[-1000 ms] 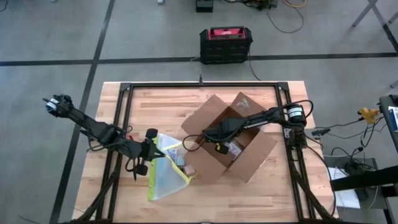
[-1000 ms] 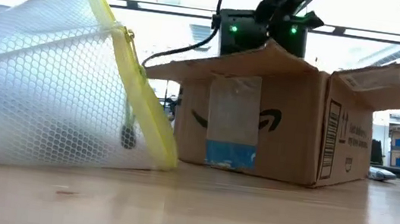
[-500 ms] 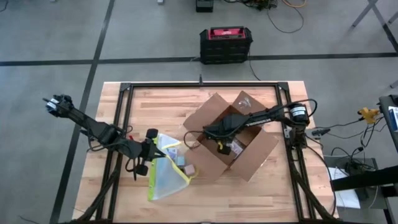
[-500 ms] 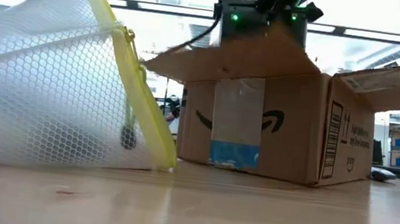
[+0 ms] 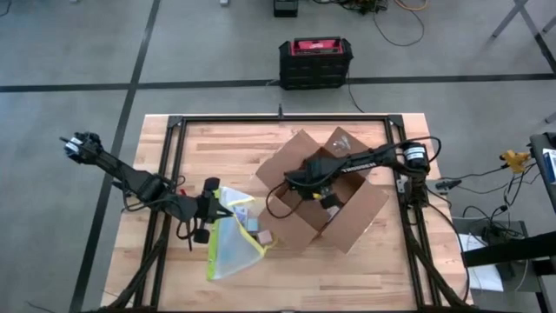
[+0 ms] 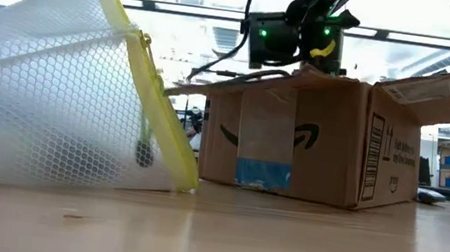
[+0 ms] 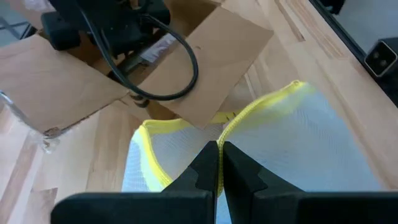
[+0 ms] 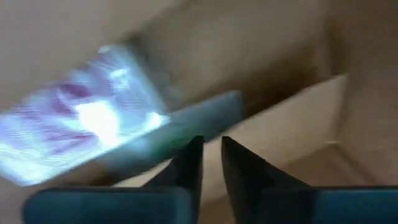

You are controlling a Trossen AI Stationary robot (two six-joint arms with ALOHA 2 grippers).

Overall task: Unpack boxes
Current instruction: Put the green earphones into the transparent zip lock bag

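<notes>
Reaching down into the open cardboard box [image 5: 321, 196], the right gripper [image 5: 314, 193] is mostly hidden by the arm above it in the high view; its own wrist view is smeared, showing fingers [image 8: 186, 165] a narrow gap apart with nothing clearly between them, beside a blurred shiny packet [image 8: 87, 124]. The box sits right of centre on the wooden desk [image 5: 234, 143], flaps spread. The left gripper [image 7: 219, 163] has its fingers pressed together on the yellow edge of the clear mesh pouch [image 5: 228, 233], which lies just left of the box. Contents of both are hard to make out. Beyond the desk, a black and red case [image 5: 315, 63] stands on the grey floor [image 5: 78, 52].
</notes>
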